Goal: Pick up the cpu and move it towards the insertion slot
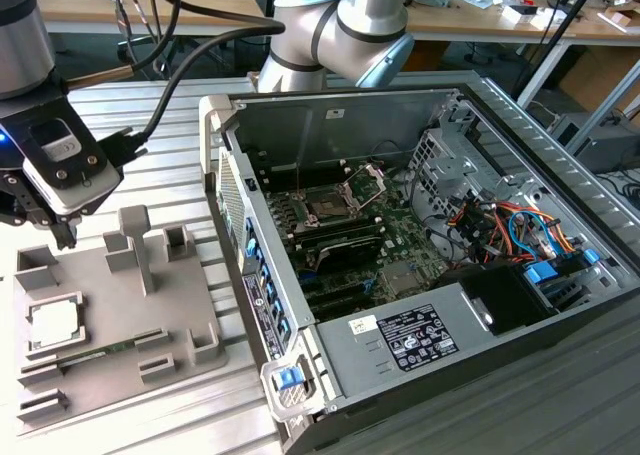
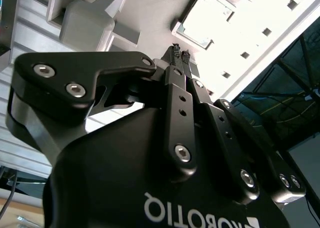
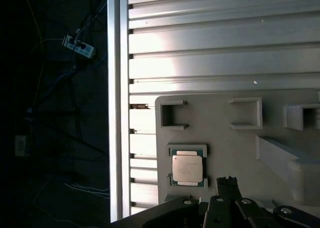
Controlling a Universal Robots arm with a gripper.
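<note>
**Gripper closed and empty near the cpu; cpu in its tray nest**

Exterior view. The gripper [image 1: 66,240] hangs at 9 o'clock of the frame, tips pointing down over the far edge of the grey tray [image 1: 110,345]. The cpu [image 1: 52,320] lies flat in a square nest of that tray, at 6 o'clock from the tips and apart from them. The open case [image 1: 330,125] stands at 3 o'clock from the tray, on the slatted table [image 1: 150,100]. Inside the case, the slot [image 1: 328,205] sits on the board near frame centre. Its bracket [image 1: 370,180] is tilted up at 2 o'clock of the socket. Slot and cpu are well apart. A joint of the arm [image 1: 345,20] shows at 12 o'clock.

Second wrist view. The gripper [image 2: 180,51] has its two tips together with nothing between them. The cpu [image 2: 210,18] shows bright in its nest just beyond the tips, untouched. Raised blocks of the tray [image 2: 150,12] lie near.

First wrist view. The gripper [image 3: 227,182] tips stand near the cpu [image 3: 187,168], not touching it. The cpu lies metal top up, held by the nest's corners in the tray [image 3: 225,143]. The table [image 3: 225,37] slats run beyond the tray.
</note>
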